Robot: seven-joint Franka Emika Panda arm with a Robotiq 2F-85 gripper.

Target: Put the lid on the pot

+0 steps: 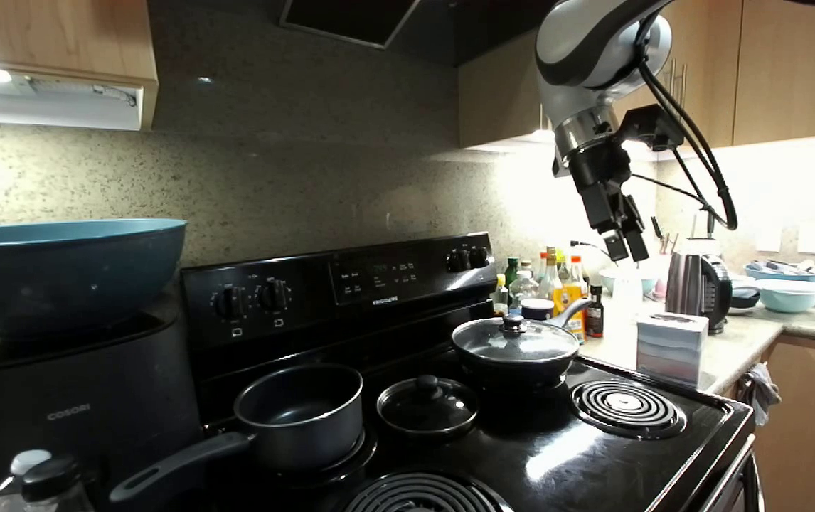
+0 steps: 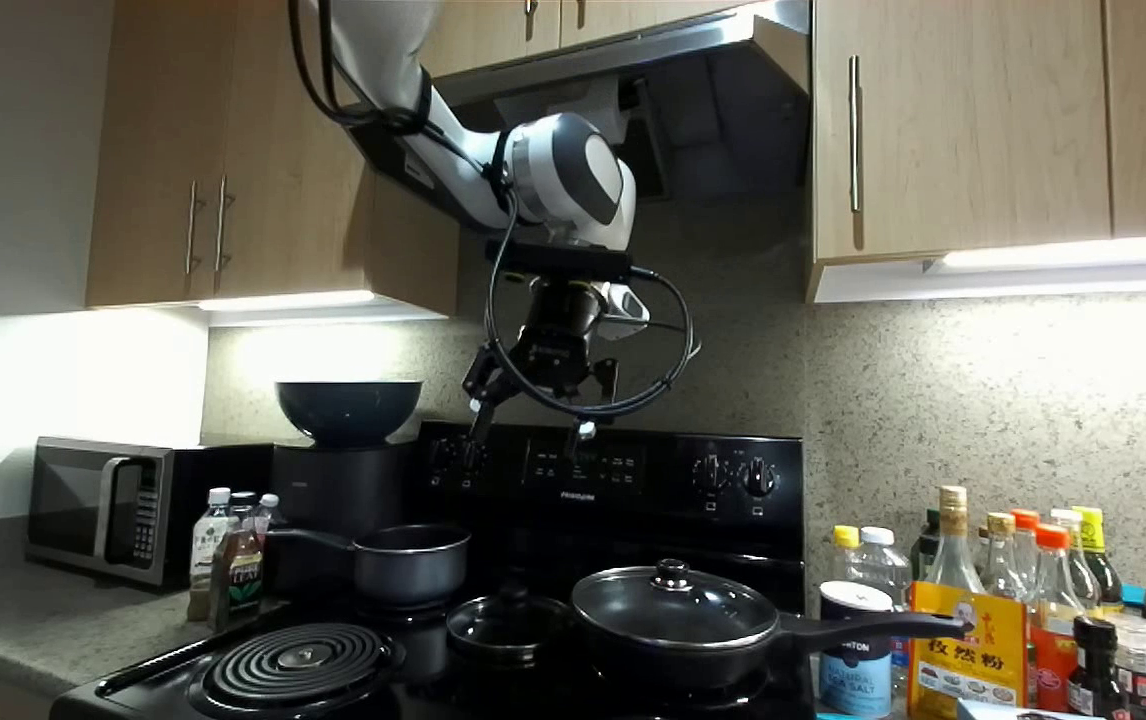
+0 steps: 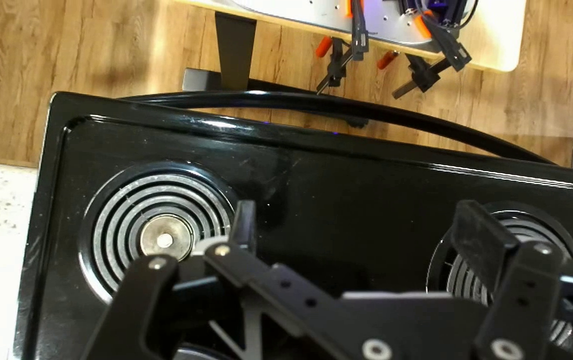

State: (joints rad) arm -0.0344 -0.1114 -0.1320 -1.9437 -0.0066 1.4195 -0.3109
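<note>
Nearest the camera in an exterior view, a clear bottle with a black cap (image 1: pixel 55 483) fills the near left corner, close to the long handle of the dark grey, straight-sided round saucepan (image 1: pixel 308 442). The saucepan sits upright, mouth open upward, at the far left of the glossy black stovetop (image 1: pixel 521 444); its handle runs out past the left edge, in front of a dark Cosori appliance (image 1: pixel 70 427) bearing a big blue bowl (image 1: pixel 73 281) (a tight side for moving). Just right of the saucepan the small round dark glass lid (image 1: pixel 427 412), thin metal rim, black knob up, lies on the stovetop; farther right comes a wide dark frying pan (image 1: pixel 500 371) under a clear glass cover (image 1: pixel 521 346). Whether lid and frying pan touch, I cannot tell. The widest open room is bare stovetop on the near side of these two, between the near left coil burner (image 1: pixel 418 494) and the near right coil burner (image 1: pixel 628 407). Just past the right edge a pale banded box (image 1: pixel 670 352) stands on the light desk (image 1: pixel 742 348). The white and grey robot arm (image 2: pixel 588 165) carries its jaws tips down, spread wide apart, well above the stovetop. In the wrist view wooden floor (image 3: pixel 131 45) shows past the stovetop's near edge.
</note>
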